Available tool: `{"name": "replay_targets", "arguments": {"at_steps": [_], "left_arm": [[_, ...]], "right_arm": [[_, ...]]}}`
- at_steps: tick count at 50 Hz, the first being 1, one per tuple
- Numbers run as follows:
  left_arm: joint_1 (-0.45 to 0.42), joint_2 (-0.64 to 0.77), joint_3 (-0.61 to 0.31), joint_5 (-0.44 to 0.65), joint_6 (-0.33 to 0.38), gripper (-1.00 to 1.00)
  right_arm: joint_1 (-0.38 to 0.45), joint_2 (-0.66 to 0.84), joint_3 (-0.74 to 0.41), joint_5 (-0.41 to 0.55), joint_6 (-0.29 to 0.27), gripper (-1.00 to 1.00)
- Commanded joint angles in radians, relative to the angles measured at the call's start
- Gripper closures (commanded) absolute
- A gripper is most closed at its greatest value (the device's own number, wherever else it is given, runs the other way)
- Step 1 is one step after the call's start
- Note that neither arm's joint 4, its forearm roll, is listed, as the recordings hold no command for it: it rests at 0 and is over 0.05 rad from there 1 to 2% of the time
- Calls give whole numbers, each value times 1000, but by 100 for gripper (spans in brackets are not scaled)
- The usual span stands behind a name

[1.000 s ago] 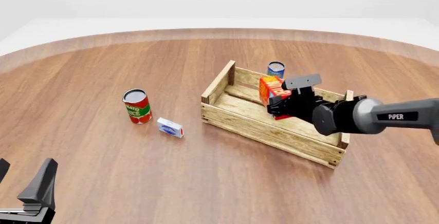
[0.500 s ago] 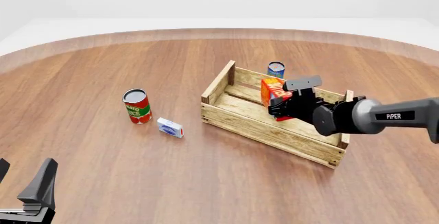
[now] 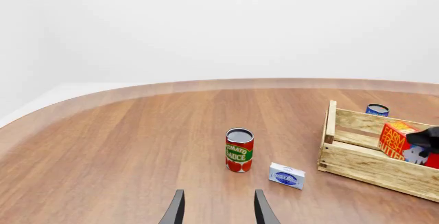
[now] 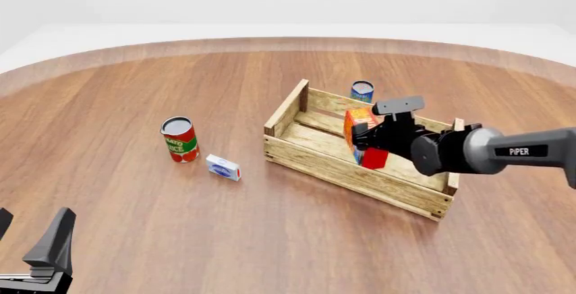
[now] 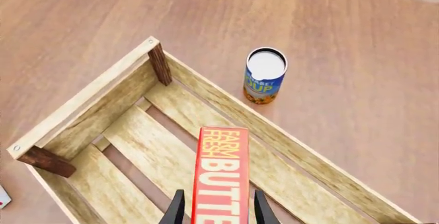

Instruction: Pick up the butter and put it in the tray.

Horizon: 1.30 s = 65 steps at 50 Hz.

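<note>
The butter (image 4: pixel 357 127) is a red and orange carton inside the tray (image 4: pixel 311 156), a crate of light wooden slats. It looks slightly tilted, its lower end down among the slats. My right gripper (image 4: pixel 371 142) is over the tray at the carton. In the right wrist view the fingers (image 5: pixel 177 211) stand on either side of the butter (image 5: pixel 221 175) with a thin gap on each side, so the gripper is open. My left gripper (image 4: pixel 29 237) is open and empty at the near left of the table. The left wrist view shows it (image 3: pixel 217 211) with the butter (image 3: pixel 396 141) far off.
A tomato sauce can (image 4: pixel 180 139) and a small white-and-blue box (image 4: pixel 222 167) stand left of the tray. A blue can (image 4: pixel 362 92) stands just beyond the tray's far wall (image 5: pixel 226 106), and shows in the right wrist view (image 5: pixel 264 75).
The butter has gone lower into the tray, and the right gripper has risen slightly. The left arm has not moved.
</note>
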<state>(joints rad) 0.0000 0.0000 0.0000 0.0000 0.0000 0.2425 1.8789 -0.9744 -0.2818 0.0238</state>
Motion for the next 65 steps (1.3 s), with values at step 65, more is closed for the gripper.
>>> {"name": "replay_targets", "arguments": {"at_steps": [65], "left_arm": [[0, 0, 0, 0, 0, -100]], "right_arm": [[-1, -204, 99, 55, -12, -100]]}}
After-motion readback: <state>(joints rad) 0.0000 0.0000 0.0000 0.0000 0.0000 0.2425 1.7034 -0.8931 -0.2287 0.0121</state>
